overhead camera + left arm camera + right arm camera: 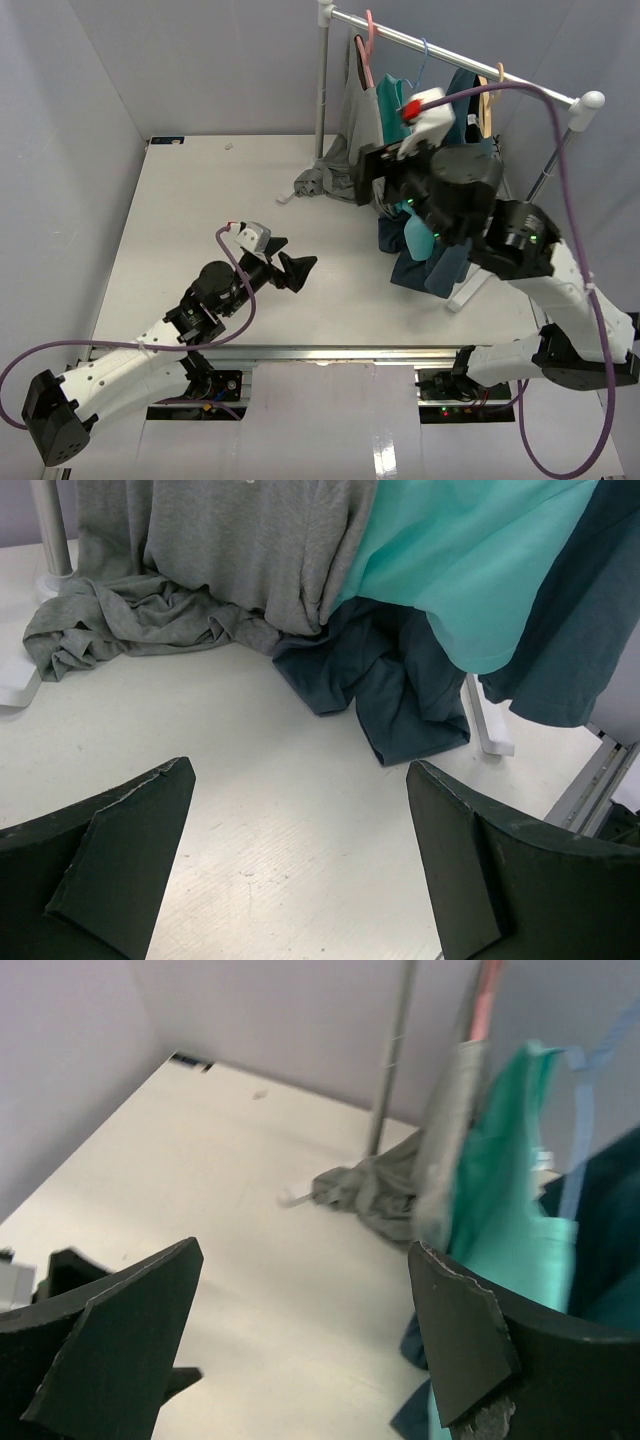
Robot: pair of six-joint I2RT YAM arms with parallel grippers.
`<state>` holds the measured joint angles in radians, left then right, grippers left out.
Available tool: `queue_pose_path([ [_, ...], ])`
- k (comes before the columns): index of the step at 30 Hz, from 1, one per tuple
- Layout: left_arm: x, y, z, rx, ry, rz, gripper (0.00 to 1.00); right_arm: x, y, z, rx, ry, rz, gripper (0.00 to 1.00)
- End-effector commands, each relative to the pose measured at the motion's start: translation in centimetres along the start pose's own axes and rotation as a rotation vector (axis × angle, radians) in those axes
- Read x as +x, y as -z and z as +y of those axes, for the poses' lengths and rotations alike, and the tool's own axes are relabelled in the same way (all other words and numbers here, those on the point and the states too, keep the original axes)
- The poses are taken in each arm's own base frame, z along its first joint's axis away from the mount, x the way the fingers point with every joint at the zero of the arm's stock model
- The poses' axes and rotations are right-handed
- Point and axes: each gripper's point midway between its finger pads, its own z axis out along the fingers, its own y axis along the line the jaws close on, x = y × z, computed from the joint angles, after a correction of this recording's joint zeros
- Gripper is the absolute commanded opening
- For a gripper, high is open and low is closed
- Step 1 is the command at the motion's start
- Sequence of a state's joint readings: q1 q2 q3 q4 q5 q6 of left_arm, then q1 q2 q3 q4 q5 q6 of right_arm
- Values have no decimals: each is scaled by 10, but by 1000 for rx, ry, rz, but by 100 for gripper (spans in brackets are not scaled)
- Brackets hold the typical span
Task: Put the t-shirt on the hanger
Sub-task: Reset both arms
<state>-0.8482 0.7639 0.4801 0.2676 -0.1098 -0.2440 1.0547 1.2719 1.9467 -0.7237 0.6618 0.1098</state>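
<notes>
The dark slate-blue t-shirt (432,262) hangs at the right end of the rack, and its lower part lies crumpled on the table. It also shows in the left wrist view (400,690) and at the right edge of the right wrist view (612,1222). The tan hanger (487,100) hangs on the rail above it, mostly in plain view beyond my right arm. My right gripper (366,176) is open and empty, raised in front of the hanging garments (300,1340). My left gripper (296,270) is open and empty, well above the table, left of the t-shirt (300,860).
A grey garment (345,160) on a pink hanger (369,45) and a bright teal garment (470,560) on a thin blue hanger (423,55) hang on the rail (440,50). The grey garment's hem is heaped by the rack's left post (322,90). A white rack foot (488,725) lies beside the t-shirt.
</notes>
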Motion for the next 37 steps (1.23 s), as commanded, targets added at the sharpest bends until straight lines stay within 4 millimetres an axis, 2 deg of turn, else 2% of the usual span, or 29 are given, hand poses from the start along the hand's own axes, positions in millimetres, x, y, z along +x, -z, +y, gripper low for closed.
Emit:
queue_pose_path([
  [1, -13, 13, -7, 39, 8, -59, 98, 32, -6, 35, 49, 79, 19, 90],
  [3, -17, 18, -5, 24, 21, -71, 98, 46, 0, 39, 38, 50, 4, 90],
  [7, -27, 28, -5, 7, 50, -87, 98, 107, 7, 38, -5, -5, 28, 90],
  [11, -40, 37, -27, 109, 71, -97, 98, 154, 30, 24, -74, -77, 24, 90],
  [13, -41, 38, -32, 130, 63, -84, 98, 175, 36, 10, -39, -114, 41, 90],
  [15, -40, 40, -33, 128, 52, -73, 98, 191, 42, 1, -36, -131, 28, 90],
  [17, -40, 43, -36, 139, 42, -80, 98, 204, 44, 2, -81, -97, 7, 90],
  [21, -47, 54, -42, 163, 28, -123, 98, 217, 48, 7, -123, -98, 39, 90],
  [26, -51, 63, -43, 175, 27, -177, 98, 220, 50, 1, -102, -100, 51, 90],
  [37, -45, 59, -43, 167, 15, -162, 98, 223, 50, -2, -102, -112, 28, 90],
])
